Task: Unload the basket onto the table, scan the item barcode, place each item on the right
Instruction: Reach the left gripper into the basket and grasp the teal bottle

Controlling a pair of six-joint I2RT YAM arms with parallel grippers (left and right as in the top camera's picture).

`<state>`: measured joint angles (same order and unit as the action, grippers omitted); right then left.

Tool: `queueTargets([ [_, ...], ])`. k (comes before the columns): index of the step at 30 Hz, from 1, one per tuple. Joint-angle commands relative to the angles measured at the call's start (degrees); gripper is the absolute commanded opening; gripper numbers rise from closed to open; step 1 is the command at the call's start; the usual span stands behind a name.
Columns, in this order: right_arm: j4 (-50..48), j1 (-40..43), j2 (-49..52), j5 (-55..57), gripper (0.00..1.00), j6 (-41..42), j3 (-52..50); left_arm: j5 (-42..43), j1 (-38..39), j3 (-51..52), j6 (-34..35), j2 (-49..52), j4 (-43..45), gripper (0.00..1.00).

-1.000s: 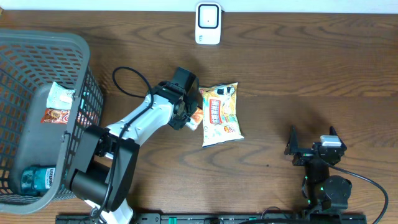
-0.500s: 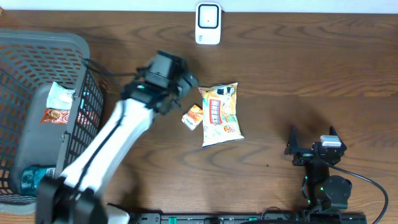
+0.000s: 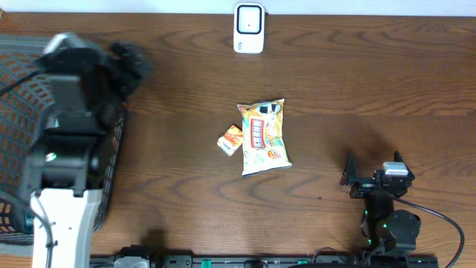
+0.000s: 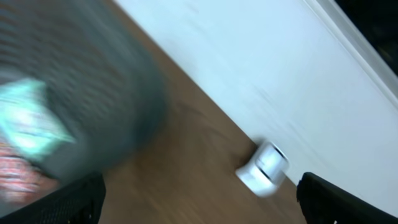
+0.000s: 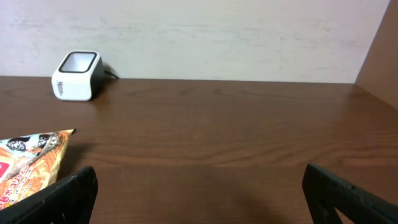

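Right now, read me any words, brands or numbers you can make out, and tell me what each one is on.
Nothing is legible.
Snack bag: bold printing on the front, too small to read.
Small orange packet: printing too small to read.
Scanner: faint mark on its side, too small.
Teal wrapper: blurred.

The scanner is standing at the far edge of the tabletop, the snack bag is lying mid-tabletop with a small packet just beside its left, and the basket is sitting far left.
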<state>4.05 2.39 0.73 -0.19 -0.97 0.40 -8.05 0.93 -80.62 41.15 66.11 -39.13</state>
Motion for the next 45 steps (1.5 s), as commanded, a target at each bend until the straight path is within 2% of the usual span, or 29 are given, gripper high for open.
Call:
queueTargets([
  [1,0.3,0.4,-0.1,0.0,0.99,-0.8,0.0,-5.7,-8.1,-1.5,-3.0,-1.2,-3.5,0.98],
  [10,0.3,0.4,-0.1,0.0,0.99,-0.8,0.0,-5.2,-31.1,-1.5,3.4,2.7,-24.8,0.98],
  [15,0.3,0.4,-0.1,0.0,0.99,-0.8,0.0,-5.3,-38.3,-0.1,7.7,7.7,-34.5,0.98],
  [18,0.3,0.4,-0.1,0.0,0.99,-0.8,0.0,-5.3,-41.1,2.3,9.1,10.8,-37.2,0.98],
  [27,0.3,0.4,-0.1,0.0,0.99,-0.8,0.0,-5.4,-46.3,13.1,9.1,17.5,-29.4,0.98],
  [37,0.3,0.4,-0.1,0.0,0.99,-0.8,0.0,-6.2,-47.5,19.4,8.5,23.0,-22.6,0.98],
  [45,0.3,0.4,-0.1,0.0,0.99,-0.8,0.0,-6.2,-47.5,28.5,8.2,23.4,-10.0,0.98],
])
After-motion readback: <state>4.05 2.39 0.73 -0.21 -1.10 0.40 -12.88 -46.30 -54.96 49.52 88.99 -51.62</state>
